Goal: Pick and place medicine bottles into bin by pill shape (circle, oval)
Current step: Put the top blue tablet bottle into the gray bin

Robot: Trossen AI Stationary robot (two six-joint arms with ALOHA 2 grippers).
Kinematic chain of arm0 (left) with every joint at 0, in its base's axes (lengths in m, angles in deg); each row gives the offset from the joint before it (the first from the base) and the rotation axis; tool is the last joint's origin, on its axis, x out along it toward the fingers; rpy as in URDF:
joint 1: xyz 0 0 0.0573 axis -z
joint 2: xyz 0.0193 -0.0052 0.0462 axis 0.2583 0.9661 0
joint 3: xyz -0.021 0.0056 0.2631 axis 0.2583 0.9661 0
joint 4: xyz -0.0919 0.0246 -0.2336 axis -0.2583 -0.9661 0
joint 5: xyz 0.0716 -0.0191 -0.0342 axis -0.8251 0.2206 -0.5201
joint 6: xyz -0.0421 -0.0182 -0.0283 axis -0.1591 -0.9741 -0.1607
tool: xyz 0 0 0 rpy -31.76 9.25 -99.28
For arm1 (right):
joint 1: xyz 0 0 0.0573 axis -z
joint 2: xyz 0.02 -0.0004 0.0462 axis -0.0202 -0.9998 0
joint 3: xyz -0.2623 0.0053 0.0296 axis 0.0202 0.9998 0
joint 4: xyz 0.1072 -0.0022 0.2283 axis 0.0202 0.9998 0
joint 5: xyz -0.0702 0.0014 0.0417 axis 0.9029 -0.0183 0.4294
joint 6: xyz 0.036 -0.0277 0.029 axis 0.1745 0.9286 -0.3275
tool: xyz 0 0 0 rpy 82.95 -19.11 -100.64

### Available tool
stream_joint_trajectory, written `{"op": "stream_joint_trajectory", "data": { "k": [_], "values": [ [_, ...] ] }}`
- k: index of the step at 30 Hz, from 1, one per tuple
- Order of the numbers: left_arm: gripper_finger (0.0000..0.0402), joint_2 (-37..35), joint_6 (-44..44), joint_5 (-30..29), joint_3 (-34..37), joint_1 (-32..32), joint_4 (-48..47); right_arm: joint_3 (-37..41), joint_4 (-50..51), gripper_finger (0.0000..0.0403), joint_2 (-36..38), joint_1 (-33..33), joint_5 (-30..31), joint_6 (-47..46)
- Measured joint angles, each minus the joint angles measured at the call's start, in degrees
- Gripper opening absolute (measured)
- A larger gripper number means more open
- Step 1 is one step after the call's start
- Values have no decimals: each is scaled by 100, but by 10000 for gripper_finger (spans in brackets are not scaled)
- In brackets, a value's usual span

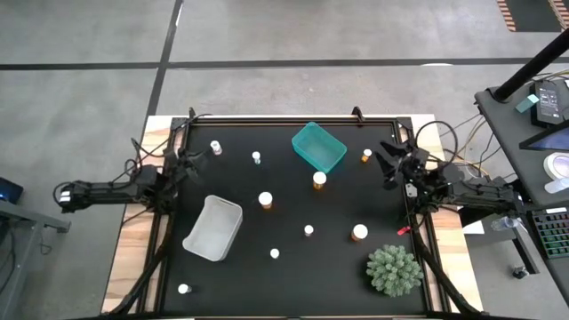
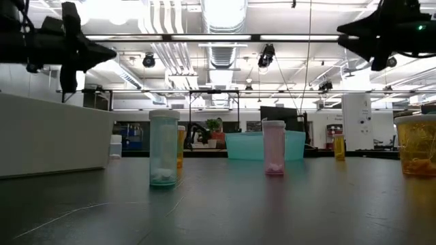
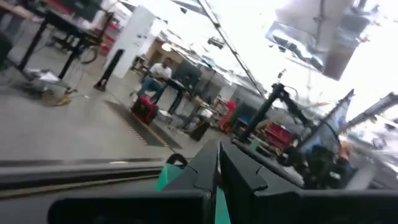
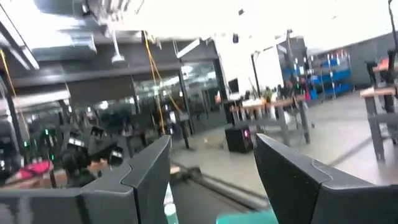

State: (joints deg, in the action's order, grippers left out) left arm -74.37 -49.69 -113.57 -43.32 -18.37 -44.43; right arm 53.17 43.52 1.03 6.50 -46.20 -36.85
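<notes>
Several small white-capped bottles stand upright on the black table: one at the far left (image 1: 216, 147), one beside it (image 1: 256, 157), amber ones near the middle (image 1: 265, 200) and by the teal bin (image 1: 319, 180), others nearer the front (image 1: 359, 233). My left gripper (image 1: 184, 164) hovers shut and empty above the table's left side, raised in the low view (image 2: 85, 49). My right gripper (image 1: 389, 165) hovers open and empty above the right side, raised in the low view (image 2: 381, 34). Its fingers stand well apart in the right wrist view (image 4: 211, 168).
A teal bin (image 1: 318, 147) sits at the far middle, and a white bin (image 1: 213, 228) lies left of centre. A green spiky plant (image 1: 394, 270) stands at the near right. A lone bottle (image 1: 184, 289) stands at the near left corner.
</notes>
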Motion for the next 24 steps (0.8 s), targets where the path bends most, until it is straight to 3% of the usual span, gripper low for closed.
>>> {"op": "stream_joint_trajectory", "data": {
  "k": [5,17,24],
  "values": [
    [2,692,267,62,-579,0,75,0,-533,219,-134,0,2,670],
    [1,3237,605,190,-2475,-2,7,-163,-1444,219,-277,0,-15,1691],
    [1,4534,568,414,-3792,-2,-1290,-666,-1422,219,-465,0,-51,2141]
  ]
}}
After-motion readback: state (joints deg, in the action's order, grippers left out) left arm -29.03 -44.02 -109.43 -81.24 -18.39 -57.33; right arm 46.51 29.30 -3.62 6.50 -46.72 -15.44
